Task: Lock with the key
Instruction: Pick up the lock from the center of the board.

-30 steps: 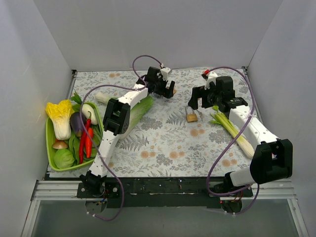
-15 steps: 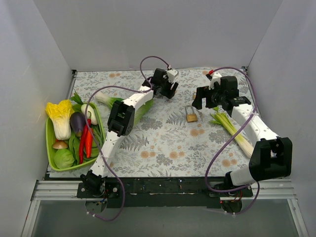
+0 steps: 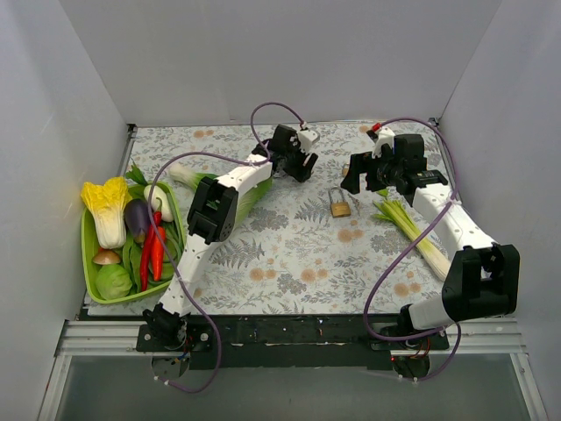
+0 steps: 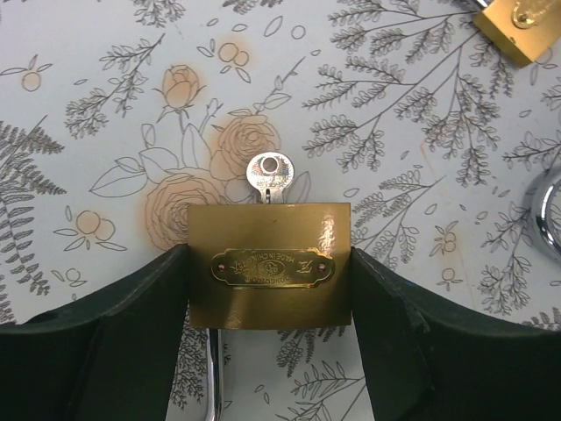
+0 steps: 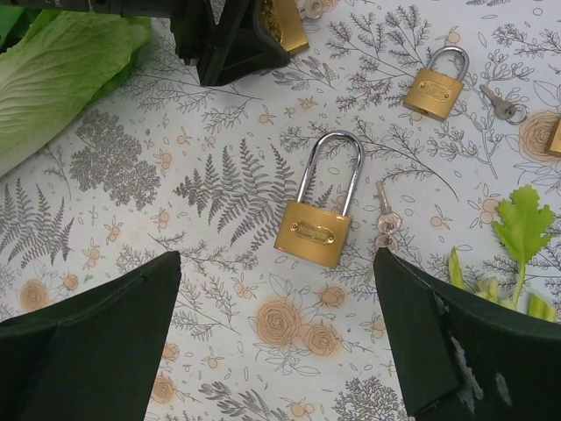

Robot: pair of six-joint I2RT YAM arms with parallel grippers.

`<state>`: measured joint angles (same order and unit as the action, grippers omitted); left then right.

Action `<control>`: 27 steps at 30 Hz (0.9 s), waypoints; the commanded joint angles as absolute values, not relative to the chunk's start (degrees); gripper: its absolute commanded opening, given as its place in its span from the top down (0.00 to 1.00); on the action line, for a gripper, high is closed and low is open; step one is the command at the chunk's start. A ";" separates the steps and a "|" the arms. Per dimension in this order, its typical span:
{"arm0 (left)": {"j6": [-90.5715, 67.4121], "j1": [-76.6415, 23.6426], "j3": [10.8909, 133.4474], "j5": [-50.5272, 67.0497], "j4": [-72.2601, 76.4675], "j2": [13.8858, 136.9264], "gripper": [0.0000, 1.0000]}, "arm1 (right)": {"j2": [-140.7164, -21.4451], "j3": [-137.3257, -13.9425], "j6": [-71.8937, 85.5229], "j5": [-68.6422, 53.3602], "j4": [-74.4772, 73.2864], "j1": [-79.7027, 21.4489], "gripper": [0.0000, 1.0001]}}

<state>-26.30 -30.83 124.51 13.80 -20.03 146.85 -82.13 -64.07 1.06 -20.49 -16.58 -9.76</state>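
The left gripper (image 4: 270, 294) is clamping the padlock (image 4: 270, 309) near the far edge. The right gripper (image 5: 276, 272) is gaping empty and, I think, must be taking the padlock from the left one next.

Brass padlock (image 4: 270, 276) clamped in the claw (image 4: 267, 294)
A key (image 4: 269, 174) sticks out of its body, over the flowered tabletop (image 4: 105, 105).

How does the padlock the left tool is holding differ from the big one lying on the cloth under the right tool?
The held padlock is clamped in the left tool; the flat padlock lies free on the cloth. The held padlock has a key in its keyhole; the flat padlock's loose key lies beside it. Both have brass bodies with an oval nameplate.
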 commanded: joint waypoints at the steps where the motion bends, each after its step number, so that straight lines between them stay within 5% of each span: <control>1: -25.22 -31.82 124.44 20.72 -21.80 140.98 1.00 | -80.95 -66.88 0.18 -22.24 -16.26 -9.41 0.02; 8: -28.83 -33.48 123.94 28.29 -16.89 135.98 1.00 | -81.12 -67.32 -0.53 -24.25 -17.22 -6.78 0.02; 16: -23.04 -34.63 101.01 33.13 -8.36 120.60 1.00 | -84.11 -70.92 0.18 -39.17 -21.08 4.74 0.02; 27: -8.47 -37.79 75.87 39.55 -5.10 97.06 1.00 | -87.80 -68.64 -3.42 -57.29 -28.91 4.49 0.03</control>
